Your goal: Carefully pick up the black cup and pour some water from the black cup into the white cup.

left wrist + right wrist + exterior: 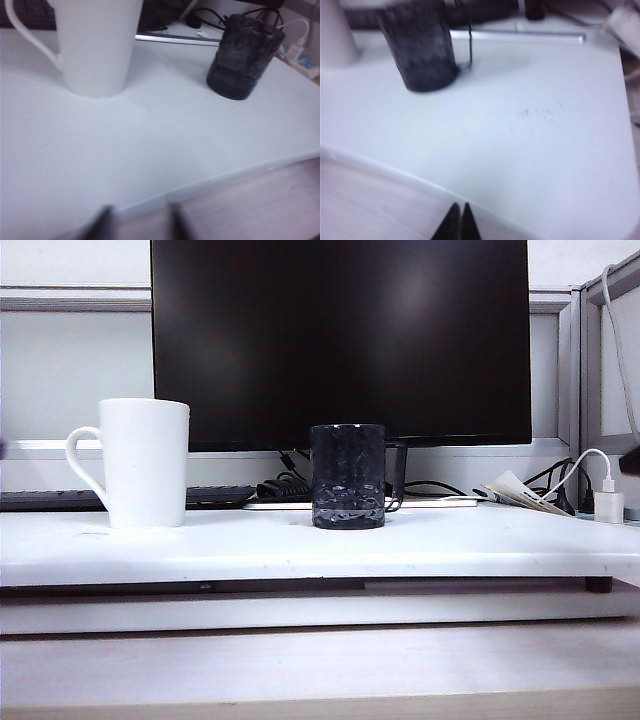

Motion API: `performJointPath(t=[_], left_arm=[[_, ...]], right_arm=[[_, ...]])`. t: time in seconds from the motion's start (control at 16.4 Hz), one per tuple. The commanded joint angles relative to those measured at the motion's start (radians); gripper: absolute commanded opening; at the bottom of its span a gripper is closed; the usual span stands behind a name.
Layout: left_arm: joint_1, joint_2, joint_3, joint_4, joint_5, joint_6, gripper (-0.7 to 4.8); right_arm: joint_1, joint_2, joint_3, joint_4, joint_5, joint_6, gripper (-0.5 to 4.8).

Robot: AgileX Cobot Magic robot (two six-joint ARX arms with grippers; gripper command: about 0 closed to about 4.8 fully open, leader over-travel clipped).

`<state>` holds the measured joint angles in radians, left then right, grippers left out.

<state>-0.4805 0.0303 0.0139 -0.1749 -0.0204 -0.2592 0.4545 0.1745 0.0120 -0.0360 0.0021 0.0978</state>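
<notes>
The white cup (145,462) stands upright on the left of the white board (320,550), its handle pointing left. The black cup (347,476) stands upright near the middle, its thin handle on the right. In the left wrist view the white cup (97,47) and the black cup (242,57) are both far off. My left gripper (140,220) hangs back over the board's near edge, open, with nothing between its fingers. My right gripper (460,214) is also back at the near edge, shut on nothing, well short of the black cup (422,50).
A large dark monitor (340,340) stands behind the cups. A keyboard (60,499), tangled cables (285,483), a flat white bar (520,37) and a white charger plug (608,502) lie along the back. A lower wooden desk surface (320,665) runs in front of the board.
</notes>
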Motion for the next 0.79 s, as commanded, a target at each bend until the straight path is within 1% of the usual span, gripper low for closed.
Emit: performJointPath(t=[0.06, 0.67, 0.79], left_arm=[[0.001, 0.000, -0.004, -0.006, -0.032, 0.013, -0.06], [0.002, 0.000, -0.004, -0.007, -0.027, 0.016, -0.06], [0.024, -0.003, -0.004, -0.008, -0.015, 0.016, -0.06]], right_arm=[[-0.001, 0.000, -0.004, 0.008, 0.003, 0.002, -0.01], [-0.001, 0.000, -0.004, 0.010, 0.003, 0.003, -0.01], [-0.008, -0.019, -0.004, 0.006, 0.000, 0.003, -0.01]])
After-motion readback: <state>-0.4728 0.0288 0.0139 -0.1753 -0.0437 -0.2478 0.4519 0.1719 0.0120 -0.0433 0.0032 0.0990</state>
